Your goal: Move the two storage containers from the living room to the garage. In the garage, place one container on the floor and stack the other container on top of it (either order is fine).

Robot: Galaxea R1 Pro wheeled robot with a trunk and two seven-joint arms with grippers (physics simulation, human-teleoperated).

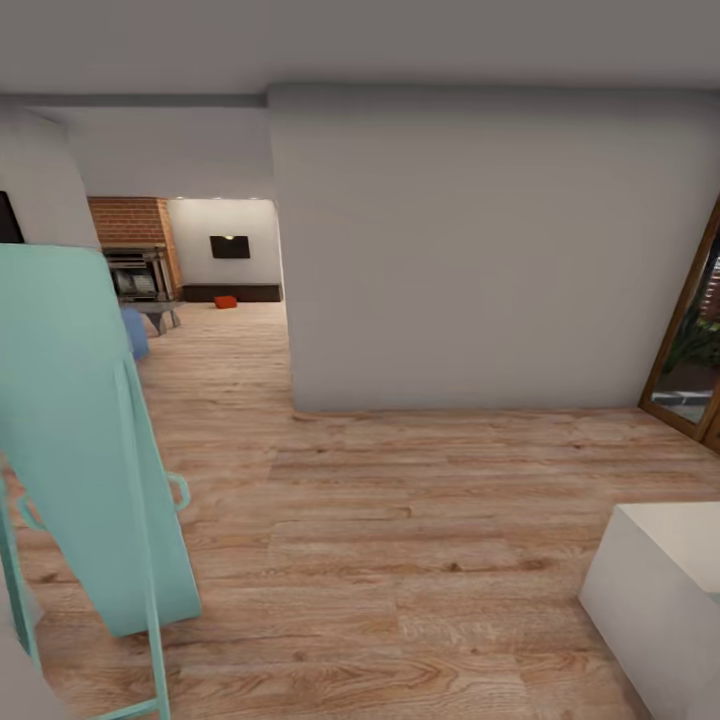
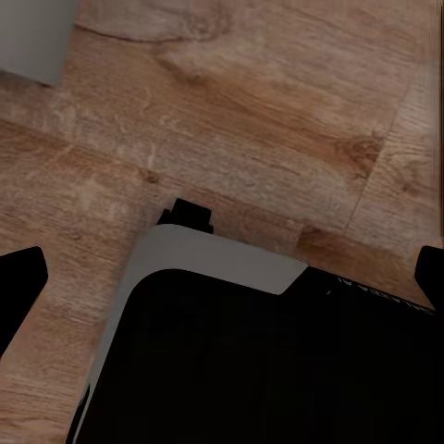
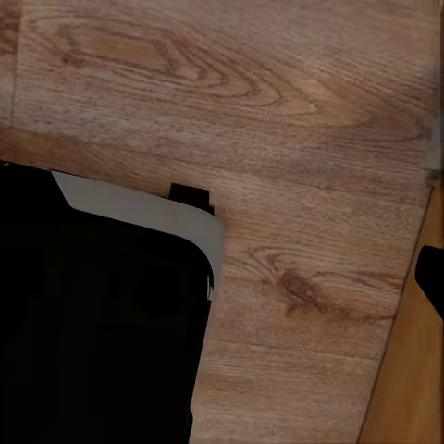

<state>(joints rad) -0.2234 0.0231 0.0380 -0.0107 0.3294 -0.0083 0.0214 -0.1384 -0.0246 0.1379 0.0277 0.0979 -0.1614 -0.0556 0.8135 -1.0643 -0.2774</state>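
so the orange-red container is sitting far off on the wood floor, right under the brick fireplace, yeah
Not quite. In the head view the orange-red container does sit far off on the wood floor, but below the dark wall-mounted screen, in front of the low dark bench, not under the brick fireplace.

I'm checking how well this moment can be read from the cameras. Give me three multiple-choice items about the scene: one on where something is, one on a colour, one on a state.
1. Where is the orange-red bin?
A. On the wood floor of the far room, before the dark TV bench
B. On the white block nearby
C. Beside the glass door

2. What colour is the tall leaning frame at the left?
A. Red
B. Mint green
C. Black

3. What are the grippers holding?
A. One bin each
B. One shared bin
C. Nothing that can be seen

Answers: 1 A, the bin sits far off through the opening. 2 B, the frame is pale green. 3 C, both wrist views show bare wood floor.
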